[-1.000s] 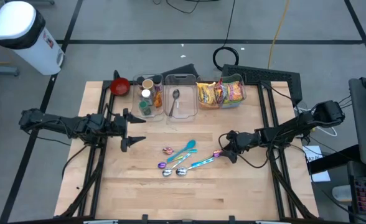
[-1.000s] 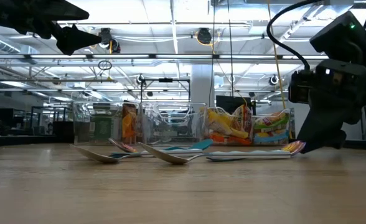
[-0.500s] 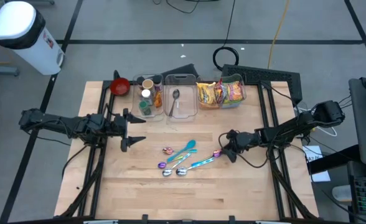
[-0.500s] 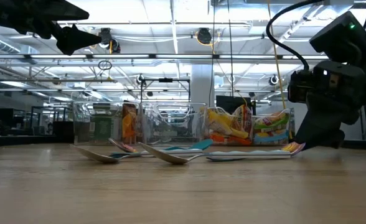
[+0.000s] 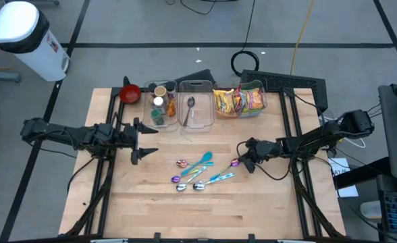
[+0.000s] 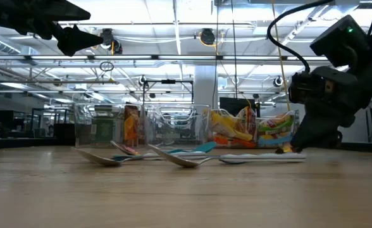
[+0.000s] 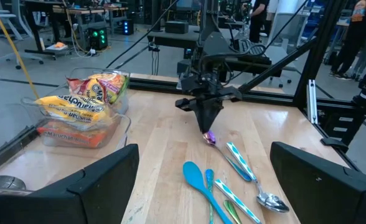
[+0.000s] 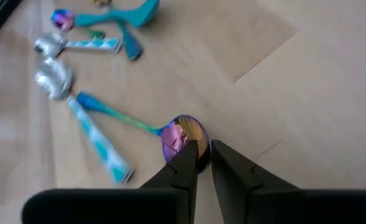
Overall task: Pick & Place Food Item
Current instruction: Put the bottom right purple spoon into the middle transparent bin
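**A:** You're at a wooden counter (image 5: 252, 202) in a big open workshop, with strip lights and cabling behind it. Clear bins line the far edge; the right-hand bin (image 5: 240, 101) holds the snack packets. A cluster of spoons (image 5: 197, 174) lies mid-counter.

**B:** And the step in hand?

**A:** Your right hand (image 8: 198, 163) is down at the counter on the purple-bowled spoon (image 8: 182, 136). Its fingers have come nearly together across the edge of the spoon's bowl, so call it closed on that spoon. Your left hand (image 5: 139, 140) hangs spread open over the left side of the counter, well apart from everything.

**B:** How do you want me to do it well?

**A:** The bite is thin and sits at the bowl end, so the teal handle trails away towards the other spoons. I'd judge it likely to pivot or slip. Lift slowly and straight up, and check that the handle comes clear of the neighbouring spoon before you travel.

**B:** And the food itself?

**A:** You've got cutlery, not food. The snack packets (image 5: 237, 100) are still in their bin at the far edge, beyond your right hand and a little to its left, apart from it.
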Available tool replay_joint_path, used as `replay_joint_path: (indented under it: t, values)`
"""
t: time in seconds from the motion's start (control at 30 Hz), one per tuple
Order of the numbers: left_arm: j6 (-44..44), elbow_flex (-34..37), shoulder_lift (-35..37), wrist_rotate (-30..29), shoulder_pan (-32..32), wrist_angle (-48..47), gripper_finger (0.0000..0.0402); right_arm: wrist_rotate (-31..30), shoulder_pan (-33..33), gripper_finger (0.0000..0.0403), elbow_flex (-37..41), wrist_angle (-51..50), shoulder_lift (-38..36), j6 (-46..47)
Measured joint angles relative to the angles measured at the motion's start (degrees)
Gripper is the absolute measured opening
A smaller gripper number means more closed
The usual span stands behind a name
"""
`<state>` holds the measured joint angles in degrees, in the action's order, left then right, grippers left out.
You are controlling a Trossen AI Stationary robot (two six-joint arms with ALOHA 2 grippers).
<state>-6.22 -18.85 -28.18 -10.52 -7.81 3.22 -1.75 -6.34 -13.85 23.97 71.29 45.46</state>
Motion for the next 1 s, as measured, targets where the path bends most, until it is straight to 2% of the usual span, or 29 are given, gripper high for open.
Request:
replay_joint_path:
  t: [0.17,0.27,0.47,0.9,1.0]
  values:
    - [0.0,0.0,0.0,0.0,0.02,0.0,0.0367,-4.34,0.3,0.0019,0.0,0.69,0.0,-2.41]
    - [0.0,0.0,0.01,0.0,0.01,0.0,0.0367,-4.89,0.92,0.0011,0.0,1.97,0.0,-3.94]
    - [0.0,0.0,0.01,0.0,0.0,0.0,0.0367,-10.4,1.12,0.0008,0.0,3.53,-0.01,-6.43]
    - [0.0,0.0,0.0,0.0,0.0,0.0,0.0367,-10.68,1.12,0.0004,0.0,12.47,0.0,-15.36]
    - [0.0,0.0,0.02,0.0,0.02,0.0,0.0367,-12.38,1.1,0.0004,0.0,14.91,0.0,-17.95]
